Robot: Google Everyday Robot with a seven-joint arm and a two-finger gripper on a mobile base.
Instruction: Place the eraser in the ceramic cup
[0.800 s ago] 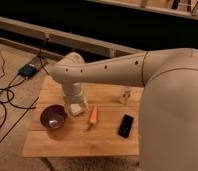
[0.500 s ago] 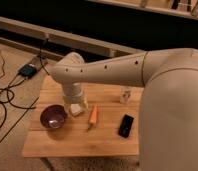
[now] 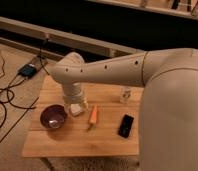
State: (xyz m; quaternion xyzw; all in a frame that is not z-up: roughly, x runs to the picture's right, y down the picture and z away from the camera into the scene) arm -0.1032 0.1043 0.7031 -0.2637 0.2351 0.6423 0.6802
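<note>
The arm reaches from the right across the wooden bench, bends at its elbow over the left rear part and turns down. The tool hangs at the lower end of that section, largely hidden by the arm, well above the bench top and just right of the purple bowl. It stands released and no object can be seen in its grip. Directly beneath it a white shape rests on the bench, too covered to identify.

The eraser lies flat on the right part of the bench, well apart from the tool, with the orange carrot between them. A small clear bottle stands behind the eraser, near the rear edge. Cables trail over the floor to the left.

Compared with the earlier frames nothing differs: the arm keeps the same pose, and the bowl, carrot, bottle and eraser sit in the same spots.
</note>
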